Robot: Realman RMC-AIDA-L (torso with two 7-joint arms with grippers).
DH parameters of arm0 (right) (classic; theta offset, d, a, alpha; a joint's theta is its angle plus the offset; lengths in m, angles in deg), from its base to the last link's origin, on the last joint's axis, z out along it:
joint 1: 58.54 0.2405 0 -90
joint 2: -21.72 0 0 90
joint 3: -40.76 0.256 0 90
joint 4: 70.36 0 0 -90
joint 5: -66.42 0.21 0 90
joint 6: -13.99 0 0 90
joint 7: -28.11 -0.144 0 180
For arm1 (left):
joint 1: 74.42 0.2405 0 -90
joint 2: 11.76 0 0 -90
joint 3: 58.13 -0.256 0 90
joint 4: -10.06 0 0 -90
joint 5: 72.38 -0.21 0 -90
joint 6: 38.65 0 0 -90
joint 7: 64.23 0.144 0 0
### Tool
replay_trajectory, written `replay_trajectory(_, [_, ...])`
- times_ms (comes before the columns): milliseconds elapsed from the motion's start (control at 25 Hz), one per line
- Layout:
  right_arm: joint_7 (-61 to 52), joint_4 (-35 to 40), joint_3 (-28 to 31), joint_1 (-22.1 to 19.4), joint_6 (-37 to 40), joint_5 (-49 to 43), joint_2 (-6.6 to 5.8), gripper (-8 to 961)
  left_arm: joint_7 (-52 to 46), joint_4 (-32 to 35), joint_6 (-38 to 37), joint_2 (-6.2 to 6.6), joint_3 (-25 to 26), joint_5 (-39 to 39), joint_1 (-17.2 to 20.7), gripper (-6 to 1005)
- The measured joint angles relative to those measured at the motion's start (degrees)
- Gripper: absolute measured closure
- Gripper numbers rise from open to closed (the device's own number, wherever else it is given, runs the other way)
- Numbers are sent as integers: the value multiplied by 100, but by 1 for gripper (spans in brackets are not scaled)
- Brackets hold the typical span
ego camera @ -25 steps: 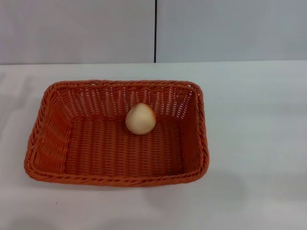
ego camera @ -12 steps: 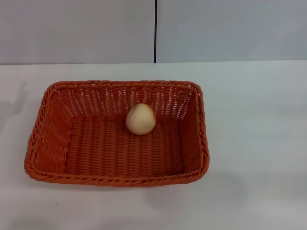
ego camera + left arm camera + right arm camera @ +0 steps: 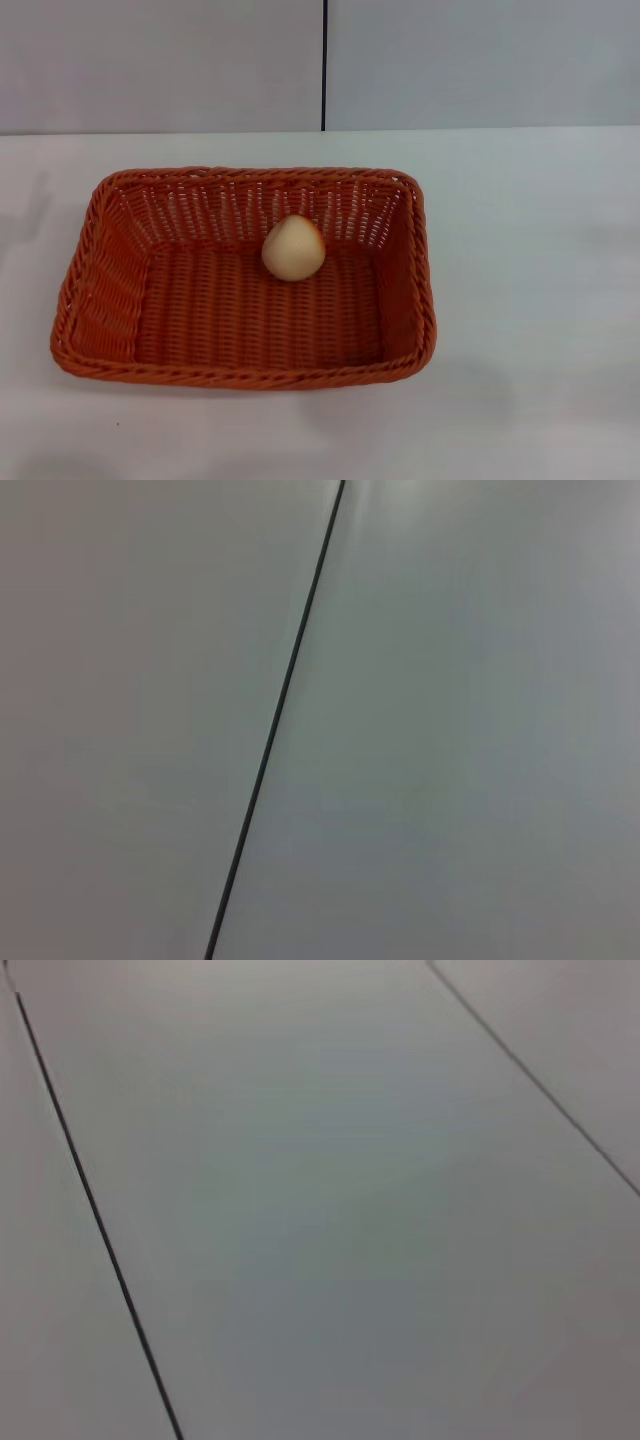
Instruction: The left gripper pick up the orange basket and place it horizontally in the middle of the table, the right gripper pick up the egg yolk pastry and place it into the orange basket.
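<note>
The orange basket [image 3: 110, 300] lies lengthwise across the white table [image 3: 530, 260], a little left of centre in the head view. Inside it, near the far wall, rests the egg yolk pastry [image 3: 292, 248], a pale cream ball with an orange-red blotch on its right side. Neither the left gripper nor the right gripper appears in any view. Both wrist views hold only grey wall panels with dark seams.
A grey panelled wall with a dark vertical seam [image 3: 324, 65] stands behind the table's far edge. Bare white tabletop surrounds the basket, widest on the right.
</note>
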Motion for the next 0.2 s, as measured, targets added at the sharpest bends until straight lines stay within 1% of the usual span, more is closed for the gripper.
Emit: replay_trajectory(200, [9, -223, -76, 5, 228, -63, 11, 185, 0, -1, 12, 9, 14, -1, -2, 200])
